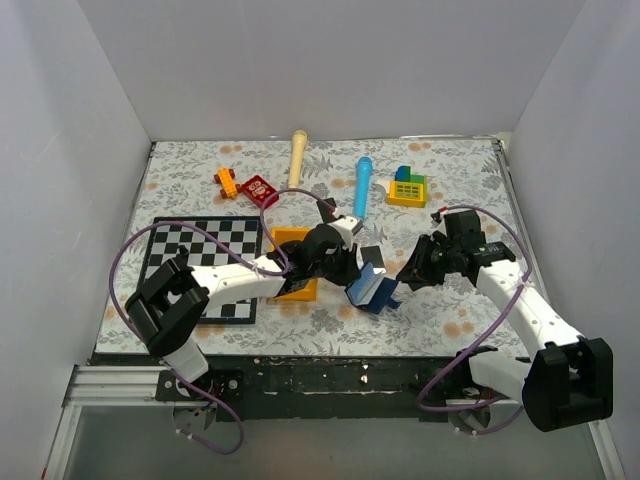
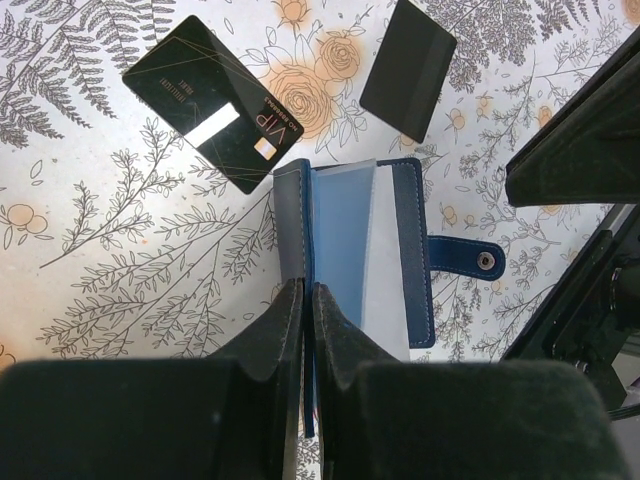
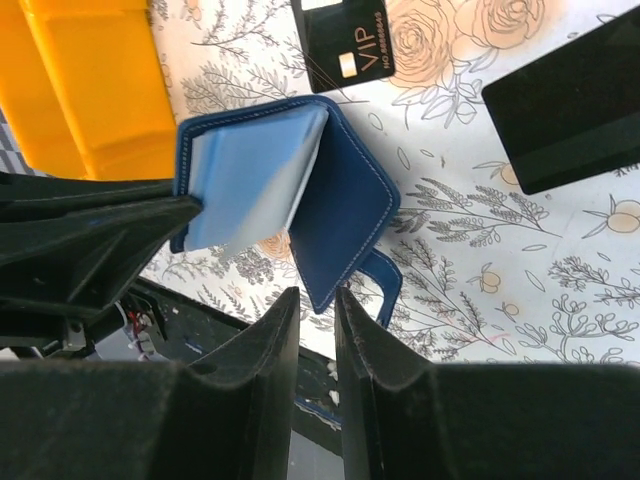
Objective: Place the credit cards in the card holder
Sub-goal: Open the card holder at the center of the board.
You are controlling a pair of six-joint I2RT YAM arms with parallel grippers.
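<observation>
Steadiness matters: from above, the card holder [image 1: 372,291] sits half open between the left gripper [image 1: 350,272] and the right gripper [image 1: 410,276]. The left wrist view shows the left gripper pinching one cover, with the VIP credit card [image 2: 212,102] and the plain black credit card [image 2: 407,68] flat just beyond the holder. The right wrist view shows the right gripper slightly spread beside the other cover, gripping nothing; it should lift one card by an edge.

Right wrist view: VIP card [image 3: 345,45] at twelve o'clock runs off the top edge — plain black card [image 3: 570,100], two o'clock, off the right.
</observation>
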